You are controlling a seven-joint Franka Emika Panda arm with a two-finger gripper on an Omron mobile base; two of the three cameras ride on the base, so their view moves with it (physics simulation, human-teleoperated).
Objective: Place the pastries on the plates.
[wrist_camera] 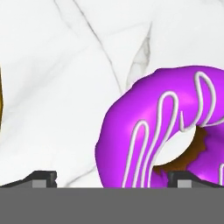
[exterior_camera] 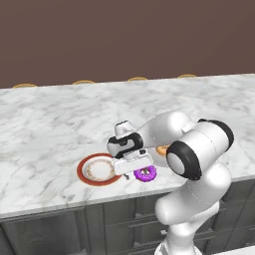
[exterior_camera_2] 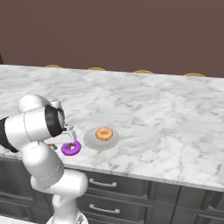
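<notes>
The purple donut [exterior_camera: 145,173] lies on the marble counter [exterior_camera: 50,124], low in the middle of the left base view, close to the front edge. It sits just to the right of the red-rimmed plate [exterior_camera: 85,164], which has nothing on it. In the right base view the donut shows at the lower left, and the orange pastry [exterior_camera_2: 104,134] already rests on the white plate [exterior_camera_2: 92,141] a little to its right.

The gripper [exterior_camera: 137,167] hangs low over the donut. In the hand view its two dark fingertips [wrist_camera: 43,178] stand far apart at the bottom of the frame, so the fingers are open and hold nothing. The donut fills the lower right of that view. One tip is at the donut's hole, but the other tip is out over bare counter at the lower left.

That could be trouble. The donut is not in the middle between the fingers. If they close like this, one finger may push the donut sideways before the other touches it. The donut could slide, tip up, or slip out.

The counter edge is close too. A hard push could roll the donut off onto the floor.

The plate is very near. A wide finger could bump its rim and shove it.
</notes>
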